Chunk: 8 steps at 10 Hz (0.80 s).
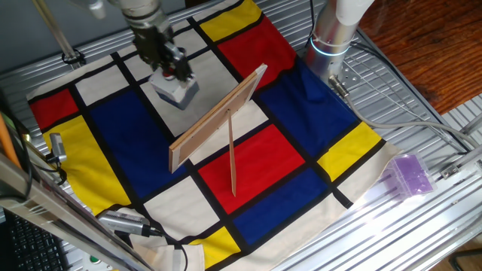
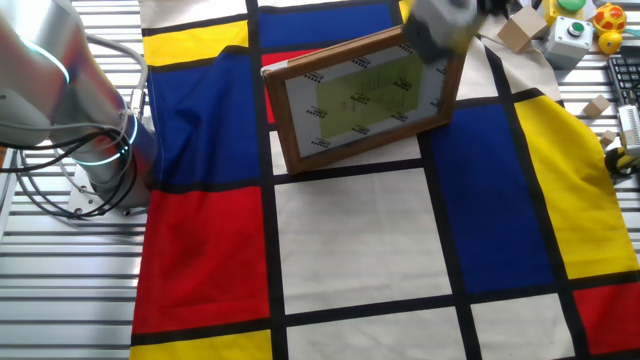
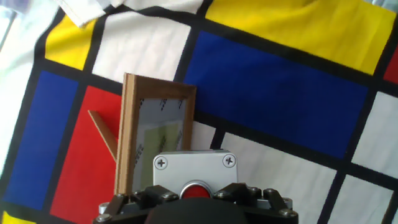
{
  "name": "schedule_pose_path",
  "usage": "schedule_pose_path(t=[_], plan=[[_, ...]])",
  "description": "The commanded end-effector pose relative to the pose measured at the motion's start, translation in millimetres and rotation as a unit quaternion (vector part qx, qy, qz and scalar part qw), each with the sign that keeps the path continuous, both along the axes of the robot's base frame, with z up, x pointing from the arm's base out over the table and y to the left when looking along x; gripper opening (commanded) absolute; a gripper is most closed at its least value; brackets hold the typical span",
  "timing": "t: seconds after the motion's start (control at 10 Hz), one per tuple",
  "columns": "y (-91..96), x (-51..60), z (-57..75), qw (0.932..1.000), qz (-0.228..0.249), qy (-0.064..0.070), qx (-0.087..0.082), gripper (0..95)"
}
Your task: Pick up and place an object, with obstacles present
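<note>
Robotics lab: slotted aluminium bench (image 1: pixel 422 226), fixed arm base (image 1: pixel 331 38) w/ loose cables (no home furnishings).

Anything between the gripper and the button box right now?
No. The gripper is already closed on the box. The board with its stick stands just beside it, but there is room to go over or around it.

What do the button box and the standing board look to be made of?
The button box looks like moulded grey plastic: matte shell, corner screws, glossy red button. The board appears to be a light wooden frame, showing pale grain, with a glazed or printed panel; its prop stick looks like the same bare wood. The gripper holds the box.
</note>
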State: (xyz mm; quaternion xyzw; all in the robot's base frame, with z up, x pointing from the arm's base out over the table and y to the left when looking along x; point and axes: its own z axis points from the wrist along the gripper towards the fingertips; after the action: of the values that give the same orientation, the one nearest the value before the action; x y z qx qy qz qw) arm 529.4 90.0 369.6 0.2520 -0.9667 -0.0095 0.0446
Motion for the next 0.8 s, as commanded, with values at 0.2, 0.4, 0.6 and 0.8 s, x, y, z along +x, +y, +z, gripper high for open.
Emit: schedule_pose_path(t=[0.2, 0.4, 0.6, 0.8], plan=[[71.6, -12.7, 2.8, 0.9986, -0.052, -0.001, -0.002, 0.0], [101.8, -13.1, -10.0, 0.9976, -0.069, -0.004, -0.004, 0.0], [127.9, -11.8, -31.2, 0.9964, -0.084, -0.011, -0.002, 0.0], [149.9, -9.6, -48.0, 0.9953, -0.096, -0.013, -0.004, 0.0]])
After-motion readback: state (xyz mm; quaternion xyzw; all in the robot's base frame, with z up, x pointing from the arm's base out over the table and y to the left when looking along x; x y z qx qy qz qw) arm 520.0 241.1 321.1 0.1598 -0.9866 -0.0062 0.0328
